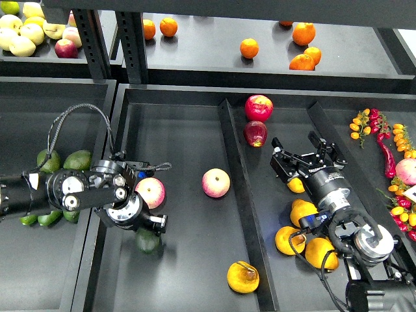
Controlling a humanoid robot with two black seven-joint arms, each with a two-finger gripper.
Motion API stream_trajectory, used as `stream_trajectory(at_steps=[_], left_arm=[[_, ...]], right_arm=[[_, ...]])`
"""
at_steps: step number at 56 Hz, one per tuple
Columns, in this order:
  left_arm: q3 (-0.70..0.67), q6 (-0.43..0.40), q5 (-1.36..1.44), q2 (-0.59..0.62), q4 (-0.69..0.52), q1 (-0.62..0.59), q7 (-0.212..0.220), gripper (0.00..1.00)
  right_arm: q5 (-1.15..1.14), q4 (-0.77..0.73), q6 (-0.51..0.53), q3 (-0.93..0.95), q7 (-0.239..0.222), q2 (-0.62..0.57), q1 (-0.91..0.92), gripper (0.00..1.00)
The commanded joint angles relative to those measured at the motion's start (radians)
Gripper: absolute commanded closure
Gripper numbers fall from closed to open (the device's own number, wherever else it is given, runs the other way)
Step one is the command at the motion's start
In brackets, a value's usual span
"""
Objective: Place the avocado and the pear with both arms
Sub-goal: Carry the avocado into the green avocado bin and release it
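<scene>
The dark green avocado [147,242] hangs just below my left gripper [151,229], which is shut on its top and holds it over the left part of the middle bin [182,130]. The yellow-orange pear [242,277] with a brown stem lies at the front of the same bin, beside the divider [242,195]. My right gripper [301,156] is open and empty over the right bin. It hovers above a small yellow fruit [296,185].
Two pink-yellow apples [150,192] [216,182] lie in the middle bin, one right beside my left wrist. Lighter avocados [77,160] lie in the left bin. More yellow pears [303,212] and red apples [259,107] lie in the right bin. Oranges [249,48] sit on the back shelf.
</scene>
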Motion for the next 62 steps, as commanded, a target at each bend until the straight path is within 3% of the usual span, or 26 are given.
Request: stream_trajectory(at_steps=[1, 35, 62], left_arm=[[-0.032, 0.000, -0.046, 0.077, 0.000, -0.054, 0.000, 0.71], [-0.052, 0.000, -0.138, 0.494, 0.001, -0.037, 0.000, 0.70], [-0.109, 0.000, -0.121, 0.447, 0.036, 0.102, 0.000, 0.66]], right_arm=[[0.001, 0.002, 0.000, 0.000, 0.000, 0.000, 0.000, 0.00], [0.001, 0.003, 0.001, -0.021, 0.000, 0.000, 0.000, 0.00], [0.001, 0.005, 0.001, -0.026, 0.000, 0.000, -0.001, 0.00]])
